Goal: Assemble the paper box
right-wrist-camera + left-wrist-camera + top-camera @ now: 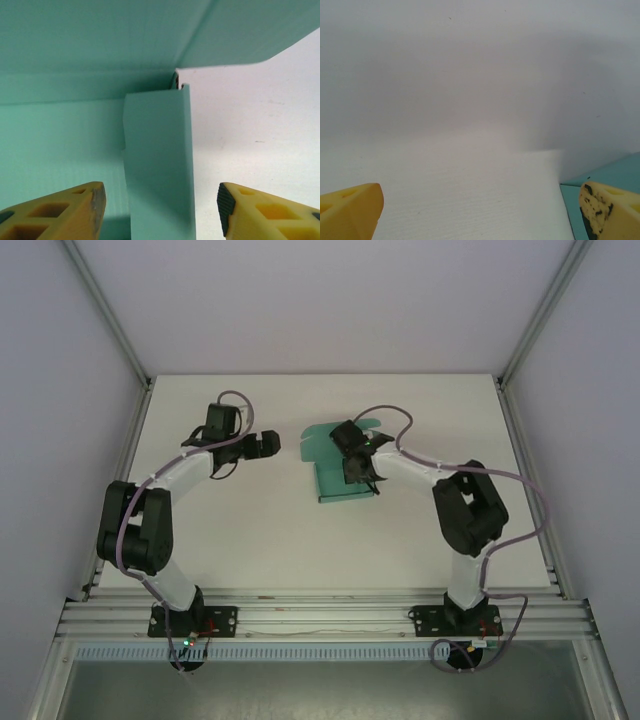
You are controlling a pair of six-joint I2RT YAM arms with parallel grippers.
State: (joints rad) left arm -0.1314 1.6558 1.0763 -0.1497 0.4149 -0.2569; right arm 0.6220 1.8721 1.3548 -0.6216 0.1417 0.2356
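Teal-green thin card paper box [340, 465]: half-folded, lying on the white surface [250, 540] right of centre, towards the far side. One rounded flap points at the back edge.

Left arm [185, 475]: reaches in from the left, and its head stops short of the card with bare surface between them. Left jaws: wide apart. In the left wrist view the two yellow fingers [350, 210] sit in the bottom corners, nothing between them. A corner of teal card [615, 172] shows at the right edge, just behind the right-hand finger.

Right arm [430, 475]: reaches in from the right, its head directly over the card. Right jaws: apart, not clamped. In the right wrist view a narrow teal flap [157, 165] stands upright between the yellow fingers [265, 212]. There is a clear gap to the right-hand finger and a similar gap to the left-hand one. Behind the flap a larger panel leans overhead, folded along a crease. Flat card lies below left, bare white surface to the right.
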